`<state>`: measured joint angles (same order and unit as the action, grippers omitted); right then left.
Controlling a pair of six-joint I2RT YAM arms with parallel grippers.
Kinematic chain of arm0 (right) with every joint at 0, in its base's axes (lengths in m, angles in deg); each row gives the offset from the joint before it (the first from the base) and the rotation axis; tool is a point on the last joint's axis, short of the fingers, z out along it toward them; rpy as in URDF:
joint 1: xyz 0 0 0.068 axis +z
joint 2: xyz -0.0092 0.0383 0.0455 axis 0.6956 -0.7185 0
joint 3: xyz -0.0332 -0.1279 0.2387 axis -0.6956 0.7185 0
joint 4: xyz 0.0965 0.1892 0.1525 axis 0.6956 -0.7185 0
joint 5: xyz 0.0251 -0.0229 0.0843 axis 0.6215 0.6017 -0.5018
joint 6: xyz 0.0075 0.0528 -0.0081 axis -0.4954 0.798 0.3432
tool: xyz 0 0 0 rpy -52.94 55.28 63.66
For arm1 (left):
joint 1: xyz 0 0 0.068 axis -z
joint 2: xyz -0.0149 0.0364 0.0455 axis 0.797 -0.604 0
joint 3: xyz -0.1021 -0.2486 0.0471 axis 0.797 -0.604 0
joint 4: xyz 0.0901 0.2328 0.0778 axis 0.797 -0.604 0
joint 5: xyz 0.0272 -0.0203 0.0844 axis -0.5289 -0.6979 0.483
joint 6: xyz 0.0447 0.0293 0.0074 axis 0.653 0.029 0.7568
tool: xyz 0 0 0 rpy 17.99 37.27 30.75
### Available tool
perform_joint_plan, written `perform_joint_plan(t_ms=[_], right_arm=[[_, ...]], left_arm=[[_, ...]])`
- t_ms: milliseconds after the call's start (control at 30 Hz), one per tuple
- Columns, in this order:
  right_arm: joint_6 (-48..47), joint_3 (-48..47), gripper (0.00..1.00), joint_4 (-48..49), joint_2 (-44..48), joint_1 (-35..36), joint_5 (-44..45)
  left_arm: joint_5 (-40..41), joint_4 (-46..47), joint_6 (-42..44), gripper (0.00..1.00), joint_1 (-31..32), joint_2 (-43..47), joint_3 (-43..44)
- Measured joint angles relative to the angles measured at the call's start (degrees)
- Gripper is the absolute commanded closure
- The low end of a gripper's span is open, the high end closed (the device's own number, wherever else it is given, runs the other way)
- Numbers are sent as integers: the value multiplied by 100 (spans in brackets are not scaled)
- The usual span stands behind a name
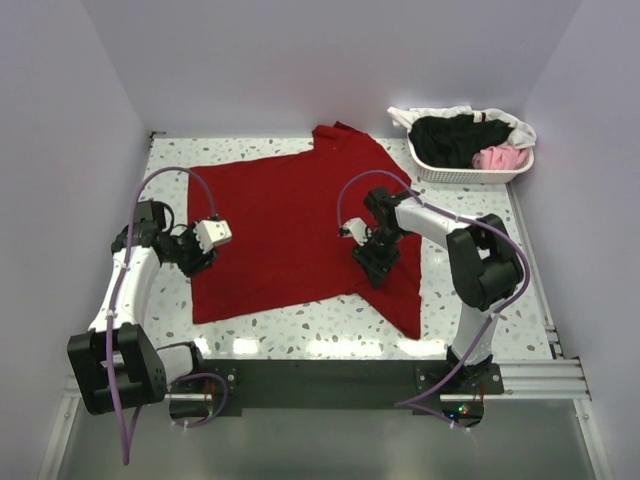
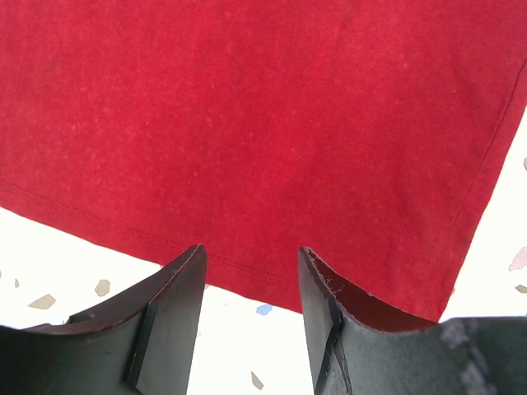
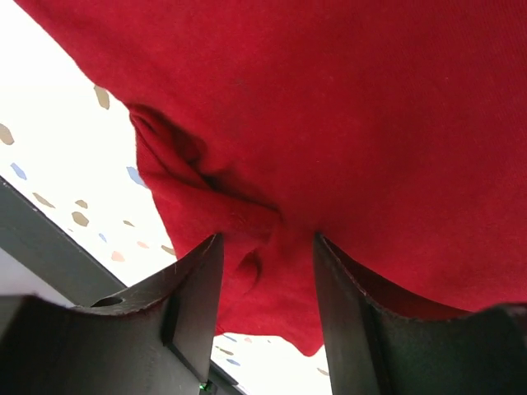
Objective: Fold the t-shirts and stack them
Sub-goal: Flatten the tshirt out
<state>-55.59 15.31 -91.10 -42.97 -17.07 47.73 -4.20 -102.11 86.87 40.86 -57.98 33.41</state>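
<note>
The dark red t-shirt [image 1: 285,215] lies spread nearly flat across the speckled table, with one sleeve bunched at the near right. My left gripper [image 1: 197,262] stands open at the shirt's left edge. In the left wrist view the stitched hem [image 2: 247,276] runs just past the tips of the left gripper [image 2: 251,276], with nothing held. My right gripper [image 1: 375,262] hovers open over the bunched sleeve. In the right wrist view the crumpled fold [image 3: 247,222] sits under the right gripper [image 3: 268,247], whose fingers stand apart.
A white slotted basket [image 1: 470,176] stands at the back right corner, holding a black t-shirt [image 1: 455,137], a pink one [image 1: 500,157] and a white one [image 1: 450,113]. Bare table [image 1: 310,325] shows along the near edge, ending at the dark rail [image 3: 49,247]. Walls close in on three sides.
</note>
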Motion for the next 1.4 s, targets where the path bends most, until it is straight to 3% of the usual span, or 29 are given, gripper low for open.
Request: perform_joint_plan(t_ms=[133,200,333,367,433,633,767,800,833,933,1033,1233,1400], right_arm=[[2,-11,54,-24,-4,0,-160],[-11,-24,61,-57,-7,2,-221],[-44,-26,79,-157,-7,28,-382],[-55,-26,90,-186,-7,44,-437],[-83,-35,100,-264,-7,79,-514],[-188,-37,100,-542,26,321,-844],[-201,20,100,-638,297,890,-1003],[-170,22,96,-647,382,1032,-1051],[-122,20,79,-643,452,1156,-1064],[37,17,42,-601,573,1231,-949],[142,-33,31,-555,566,962,-721],[105,-348,28,-544,216,264,-428],[-24,-393,30,-579,-151,186,-313]], left_arm=[[0,74,-2,46,0,0,-20],[0,103,0,46,0,0,-37],[0,111,0,46,0,0,-59],[0,118,0,46,0,0,-63],[0,129,0,46,0,-2,-63],[2,146,-9,47,0,-2,-63],[2,149,-70,47,0,-55,-63],[2,149,-103,47,0,-79,-63],[2,149,-116,47,0,-98,-63],[2,146,-149,47,0,-118,-63],[4,149,-151,47,0,-118,-63],[4,149,-151,47,0,-118,-63],[4,151,-149,47,0,-118,-63]])
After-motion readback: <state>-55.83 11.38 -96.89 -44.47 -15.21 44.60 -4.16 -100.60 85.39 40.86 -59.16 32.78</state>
